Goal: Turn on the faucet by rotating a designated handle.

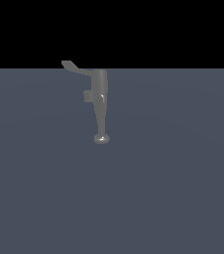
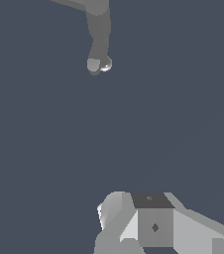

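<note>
The faucet (image 1: 100, 89) is a small grey fixture standing on the dark floor in the exterior view, with a boxy stub on its side. Its spout tapers down to a round shiny tip (image 1: 101, 139). The handle (image 1: 73, 67), a thin curved lever with a wider end, projects from the top of the body toward the exterior view's left. No arm shows in the exterior view. In the wrist view the faucet (image 2: 99, 34) lies well away from my gripper (image 2: 136, 221), of which only white and grey blocky parts show at the frame's edge. Nothing is visibly held.
A plain dark blue-grey floor (image 1: 173, 188) surrounds the faucet on every side. Above its far edge the background is black. No other objects show.
</note>
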Controlling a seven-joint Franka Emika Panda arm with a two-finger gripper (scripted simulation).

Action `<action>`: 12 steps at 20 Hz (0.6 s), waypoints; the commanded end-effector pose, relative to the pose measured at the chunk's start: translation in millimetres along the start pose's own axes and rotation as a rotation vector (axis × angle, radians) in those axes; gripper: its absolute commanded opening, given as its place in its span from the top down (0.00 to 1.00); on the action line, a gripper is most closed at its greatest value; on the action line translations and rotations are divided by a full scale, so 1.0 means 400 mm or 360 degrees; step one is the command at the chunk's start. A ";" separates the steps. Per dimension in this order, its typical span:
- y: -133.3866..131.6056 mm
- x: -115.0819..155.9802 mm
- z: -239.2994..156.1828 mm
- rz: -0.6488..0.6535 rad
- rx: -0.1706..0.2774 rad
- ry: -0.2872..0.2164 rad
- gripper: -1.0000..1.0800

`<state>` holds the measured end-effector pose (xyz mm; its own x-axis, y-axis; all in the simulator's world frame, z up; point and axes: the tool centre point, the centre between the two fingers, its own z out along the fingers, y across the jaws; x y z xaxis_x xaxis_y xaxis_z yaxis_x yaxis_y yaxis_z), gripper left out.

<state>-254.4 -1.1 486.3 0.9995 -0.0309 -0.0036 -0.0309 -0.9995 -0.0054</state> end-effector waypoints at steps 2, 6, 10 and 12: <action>0.000 0.000 -0.001 -0.0001 0.0000 0.0001 1.00; -0.003 0.002 -0.020 -0.0028 -0.0005 0.0028 1.00; -0.007 0.004 -0.041 -0.0059 -0.0011 0.0058 1.00; -0.007 0.003 -0.043 -0.0061 -0.0011 0.0060 1.00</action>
<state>-252.9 1.5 502.3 0.9995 0.0044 0.0322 0.0043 -1.0000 0.0016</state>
